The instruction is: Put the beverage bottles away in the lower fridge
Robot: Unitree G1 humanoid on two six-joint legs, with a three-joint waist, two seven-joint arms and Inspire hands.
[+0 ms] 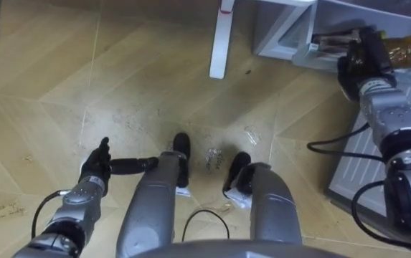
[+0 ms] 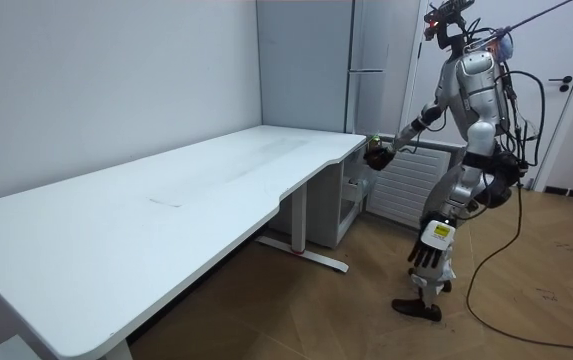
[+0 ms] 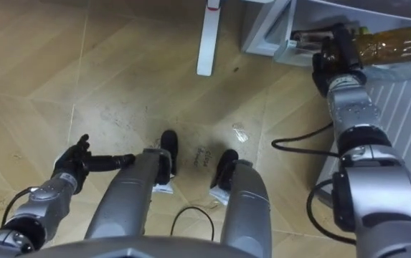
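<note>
One bottle [image 3: 395, 43] of amber drink with a green cap is held in the right hand [image 3: 338, 61], whose fingers are curled round its body. The bottle lies roughly level, over the front edge of a grey cabinet [image 1: 284, 32]. In the room view the robot stands on the wooden floor [image 1: 155, 86] at the far end of the counter [image 2: 166, 210], right arm extended toward that cabinet under the counter's end. The left hand [image 1: 96, 168] hangs low beside the left leg, fingers straight and slack, holding nothing. A white counter leg [image 1: 221, 43] stands on the floor ahead of the feet.
</note>
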